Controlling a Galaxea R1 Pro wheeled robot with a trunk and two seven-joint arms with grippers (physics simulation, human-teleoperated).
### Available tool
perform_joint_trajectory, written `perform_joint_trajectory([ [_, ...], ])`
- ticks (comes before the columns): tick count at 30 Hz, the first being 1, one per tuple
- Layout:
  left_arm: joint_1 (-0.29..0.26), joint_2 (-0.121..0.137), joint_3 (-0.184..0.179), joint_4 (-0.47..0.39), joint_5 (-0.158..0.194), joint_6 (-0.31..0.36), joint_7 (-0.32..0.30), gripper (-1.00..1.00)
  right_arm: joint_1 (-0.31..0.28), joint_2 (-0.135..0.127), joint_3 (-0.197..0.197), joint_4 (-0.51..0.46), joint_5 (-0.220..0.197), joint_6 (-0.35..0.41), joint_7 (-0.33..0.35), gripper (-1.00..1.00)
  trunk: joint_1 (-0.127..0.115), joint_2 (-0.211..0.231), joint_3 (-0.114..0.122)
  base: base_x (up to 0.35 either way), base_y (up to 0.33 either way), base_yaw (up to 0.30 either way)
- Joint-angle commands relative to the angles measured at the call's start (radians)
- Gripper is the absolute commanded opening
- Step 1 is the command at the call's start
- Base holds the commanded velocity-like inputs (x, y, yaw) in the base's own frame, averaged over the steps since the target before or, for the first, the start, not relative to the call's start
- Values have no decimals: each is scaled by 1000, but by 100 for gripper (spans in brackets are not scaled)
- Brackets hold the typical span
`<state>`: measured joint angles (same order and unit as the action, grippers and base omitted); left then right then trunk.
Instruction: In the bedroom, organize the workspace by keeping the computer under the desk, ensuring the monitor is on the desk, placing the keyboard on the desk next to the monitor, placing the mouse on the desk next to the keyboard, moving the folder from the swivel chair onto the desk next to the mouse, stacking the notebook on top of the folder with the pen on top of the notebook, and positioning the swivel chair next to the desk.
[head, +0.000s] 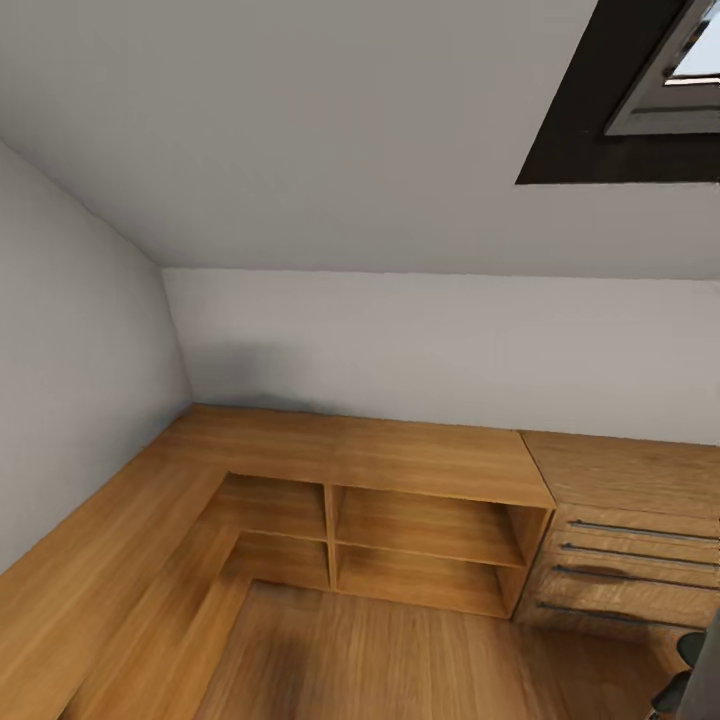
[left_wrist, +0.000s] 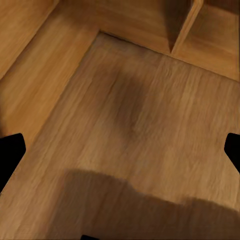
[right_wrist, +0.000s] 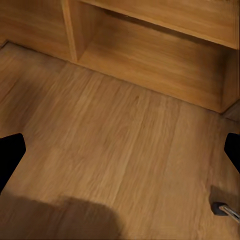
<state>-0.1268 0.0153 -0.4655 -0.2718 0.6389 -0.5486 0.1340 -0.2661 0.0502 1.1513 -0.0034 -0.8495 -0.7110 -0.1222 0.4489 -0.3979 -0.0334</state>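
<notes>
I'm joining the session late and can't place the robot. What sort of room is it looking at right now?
Probably an attic room: a sloped pale ceiling with a dark-framed skylight, low built-in wooden shelving along the wall, a wooden drawer unit beside it, and wood plank floor.

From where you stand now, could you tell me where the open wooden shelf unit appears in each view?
Head view: shelf unit low in the centre, left of the drawer dresser.
Left wrist view: two cubbies beyond the plank floor.
Right wrist view: two cubbies along the floor's far edge.
Shared landmark: the upright divider.
</notes>
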Motion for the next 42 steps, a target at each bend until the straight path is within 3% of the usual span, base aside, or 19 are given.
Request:
perform_joint_trajectory([
  [1,-1,1,-9,-1,2,-2,8,100,-1,0,8,0,1,-1,-10,100,1,-2,-1,265,209,-227],
  [19,-1,-2,-9,0,4,5,8,100,-1,-1,8,0,0,-1,-10,100,1,-2,17,233,200,-205],
  [42,-1,-14,-10,0,3,4,9,100,-1,-2,3,0,-2,1,-10,100,9,-16,37,16,7,-181],
])
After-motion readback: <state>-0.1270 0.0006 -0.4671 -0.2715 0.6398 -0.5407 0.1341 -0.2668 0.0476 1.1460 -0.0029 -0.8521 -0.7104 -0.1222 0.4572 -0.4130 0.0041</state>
